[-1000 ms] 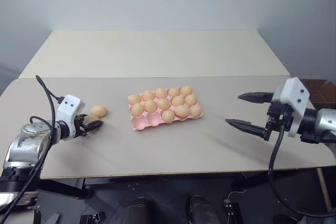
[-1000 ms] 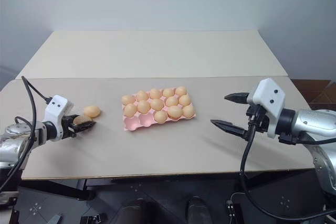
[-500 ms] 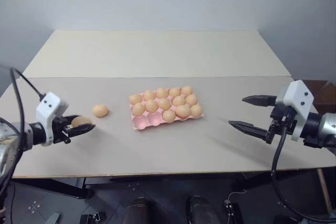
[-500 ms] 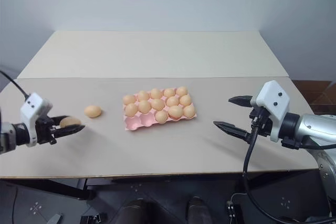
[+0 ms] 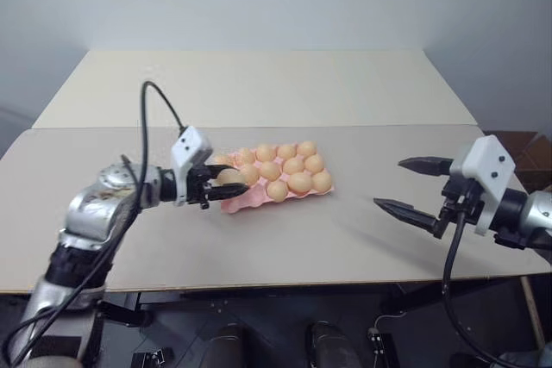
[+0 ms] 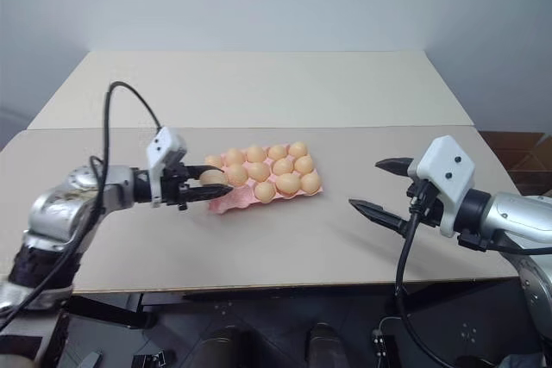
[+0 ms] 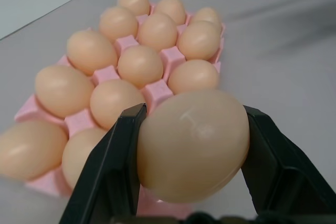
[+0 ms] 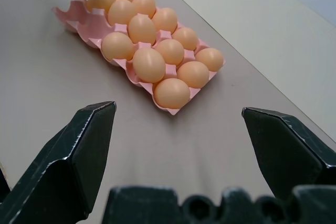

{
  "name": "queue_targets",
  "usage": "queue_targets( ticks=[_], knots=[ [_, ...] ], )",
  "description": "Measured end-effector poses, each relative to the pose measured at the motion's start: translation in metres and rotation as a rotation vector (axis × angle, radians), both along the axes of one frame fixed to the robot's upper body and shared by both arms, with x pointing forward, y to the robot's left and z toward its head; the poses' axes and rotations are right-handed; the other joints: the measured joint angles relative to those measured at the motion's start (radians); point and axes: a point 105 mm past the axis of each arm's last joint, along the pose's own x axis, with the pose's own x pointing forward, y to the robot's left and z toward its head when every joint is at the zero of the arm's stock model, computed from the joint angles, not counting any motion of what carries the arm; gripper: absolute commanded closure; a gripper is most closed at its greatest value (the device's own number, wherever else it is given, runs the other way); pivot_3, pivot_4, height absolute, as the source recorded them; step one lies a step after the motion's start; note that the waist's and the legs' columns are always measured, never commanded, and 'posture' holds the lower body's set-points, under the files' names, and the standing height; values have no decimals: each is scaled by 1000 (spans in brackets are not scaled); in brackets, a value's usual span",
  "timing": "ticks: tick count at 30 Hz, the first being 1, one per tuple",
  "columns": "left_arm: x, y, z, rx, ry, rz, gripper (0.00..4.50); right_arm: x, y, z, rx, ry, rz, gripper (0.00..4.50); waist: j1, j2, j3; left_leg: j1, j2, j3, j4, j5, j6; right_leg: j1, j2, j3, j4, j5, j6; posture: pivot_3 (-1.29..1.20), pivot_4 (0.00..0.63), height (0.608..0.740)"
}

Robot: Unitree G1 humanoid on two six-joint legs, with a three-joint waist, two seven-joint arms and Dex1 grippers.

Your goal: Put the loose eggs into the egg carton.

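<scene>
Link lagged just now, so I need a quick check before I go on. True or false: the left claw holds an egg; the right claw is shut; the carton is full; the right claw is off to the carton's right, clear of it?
1. The left claw holds an egg. True: the egg sits clamped between its two fingers, at the egg carton's near left corner.
2. The right claw is shut. False: its fingers stand wide apart with nothing between them.
3. The carton is full. False: empty pink cups show along its front row at the left end.
4. The right claw is off to the carton's right, clear of it. True.
</scene>
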Motion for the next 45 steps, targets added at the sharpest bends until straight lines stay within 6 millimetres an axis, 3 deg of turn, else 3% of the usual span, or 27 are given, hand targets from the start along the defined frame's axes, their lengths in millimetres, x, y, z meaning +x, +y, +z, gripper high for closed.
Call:
queue_targets(
  ticks=[2,5,9,11,14,17,19,24,29,34,39,42,45],
  knots=[
    [2,-4,-8,36,6,-8,2133,-1,0,0,3,-1,-3,0,0,0,0,0,0,0,0,0,0,0,0,0,0,0,0,0,150,740],
    [6,-6,-20,64,13,-9,1290,-2,0,2,10,-12,-16,0,1,0,0,0,0,0,0,0,0,0,0,0,0,0,0,0,150,740],
    [9,-12,-19,48,-1,-20,27,-3,0,0,17,-9,-27,0,5,0,0,0,0,-1,0,0,0,0,0,0,0,0,0,0,150,740],
    [8,-11,-13,19,-2,-18,27,-4,1,0,20,-11,-23,0,4,0,0,-1,0,-1,0,0,0,0,0,0,0,0,0,0,150,740],
    [7,0,10,-48,-43,9,27,-5,1,2,21,-19,-24,0,0,0,0,-1,1,-3,0,0,0,-1,0,0,0,0,0,0,150,740],
    [0,31,47,-96,-132,69,27,-5,1,1,21,-15,-25,0,-10,0,0,0,1,-3,0,0,0,-1,0,1,0,0,1,0,150,740],
    [-12,58,60,-86,-190,111,27,-4,2,0,23,-10,-14,0,-19,0,0,2,1,-3,-1,0,0,0,0,1,0,0,1,0,150,740],
    [-48,129,51,2,-178,264,27,4,4,0,39,2,34,0,-21,0,0,3,2,-1,-1,0,0,-1,0,2,0,0,0,0,150,740],
    [-91,164,38,17,-137,319,27,9,5,-4,40,23,67,0,-9,0,0,1,2,0,-1,0,0,-1,-2,0,-1,-1,0,0,150,740],
    [-113,172,24,15,-120,373,27,13,7,-10,33,48,96,0,3,0,0,2,2,0,-1,0,0,-1,-2,0,-1,-1,-1,0,150,740],
    [-111,173,21,5,-137,419,27,16,9,-7,31,40,117,0,6,0,0,2,2,0,-1,0,0,-1,-2,1,0,0,-1,0,150,740],
    [-97,165,25,-11,-168,411,27,17,9,-6,31,40,120,0,11,-1,0,2,1,0,0,0,0,0,-2,0,0,0,-1,0,150,740],
    [-69,161,30,-3,-196,434,27,17,9,-6,30,38,119,0,10,-2,-1,2,1,1,0,0,0,1,-2,0,0,0,-1,0,150,740]
  ],
)
